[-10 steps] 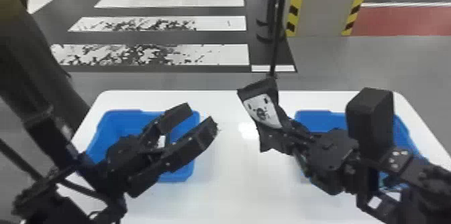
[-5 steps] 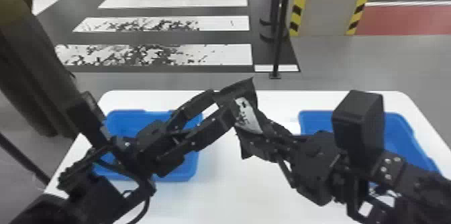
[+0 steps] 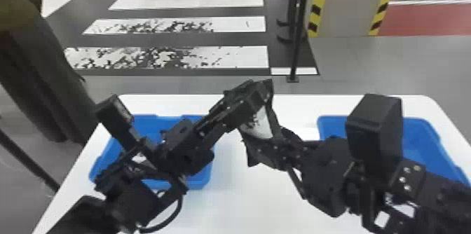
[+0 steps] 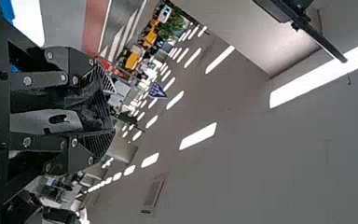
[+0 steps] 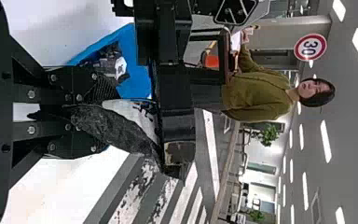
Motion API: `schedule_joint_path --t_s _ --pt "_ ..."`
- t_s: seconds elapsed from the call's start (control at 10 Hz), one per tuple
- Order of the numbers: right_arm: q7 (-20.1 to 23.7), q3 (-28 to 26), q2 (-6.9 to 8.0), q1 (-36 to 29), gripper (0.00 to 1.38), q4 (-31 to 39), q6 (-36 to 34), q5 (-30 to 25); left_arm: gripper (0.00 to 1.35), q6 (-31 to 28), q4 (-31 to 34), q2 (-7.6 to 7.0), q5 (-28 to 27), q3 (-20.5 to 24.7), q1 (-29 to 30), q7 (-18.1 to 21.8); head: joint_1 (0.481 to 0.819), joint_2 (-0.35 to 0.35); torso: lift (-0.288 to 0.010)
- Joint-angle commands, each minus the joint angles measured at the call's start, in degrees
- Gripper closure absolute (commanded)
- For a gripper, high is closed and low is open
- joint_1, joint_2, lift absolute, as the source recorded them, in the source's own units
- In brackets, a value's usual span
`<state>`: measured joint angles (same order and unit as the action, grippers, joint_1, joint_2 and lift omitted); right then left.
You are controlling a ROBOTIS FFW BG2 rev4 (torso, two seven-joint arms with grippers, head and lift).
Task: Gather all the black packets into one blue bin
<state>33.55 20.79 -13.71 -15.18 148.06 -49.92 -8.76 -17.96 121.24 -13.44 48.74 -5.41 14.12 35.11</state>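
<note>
"Spreading beyond the far edge of the white table, what is seen?"

"A grey floor, marked with white stripes at the far left."

"And on the table?"

"Two blue bins are set well apart. Black packets are contained in the left bin; the right bin is partly covered by the right arm."

"How are the grippers placed?"

"The left gripper is held above the table, between the bins, its fingers partway apart around the far end of a packet. Whether that end is pinched cannot be told. The right gripper is placed just beside it, nearer and to the right, its fingers closed on the same packet."

"And that packet?"

"The held packet is suspended above the table between the two bins, tilted, with its white patch partly exposed."
</note>
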Motion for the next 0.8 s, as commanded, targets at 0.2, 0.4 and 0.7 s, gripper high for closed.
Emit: schedule_joint_path --t_s 0.2,0.4,0.7 --pt "-0.1 -0.4 0.0 -0.1 0.53 -1.2 0.3 5.3 1.21 8.4 -0.9 -0.09 -1.4 -0.5 0.1 0.0 0.695 0.088 -0.11" --pt "0.5 -3.2 0.53 -2.3 0.06 -3.1 3.9 11.5 1.21 10.6 -0.8 -0.01 -2.7 2.0 0.6 0.0 0.695 0.12 -0.11" --pt "0.7 -11.9 2.82 -9.4 0.2 -6.4 9.1 18.1 1.21 9.2 -0.9 -0.27 -13.1 13.0 2.5 0.4 0.695 0.169 -0.11"
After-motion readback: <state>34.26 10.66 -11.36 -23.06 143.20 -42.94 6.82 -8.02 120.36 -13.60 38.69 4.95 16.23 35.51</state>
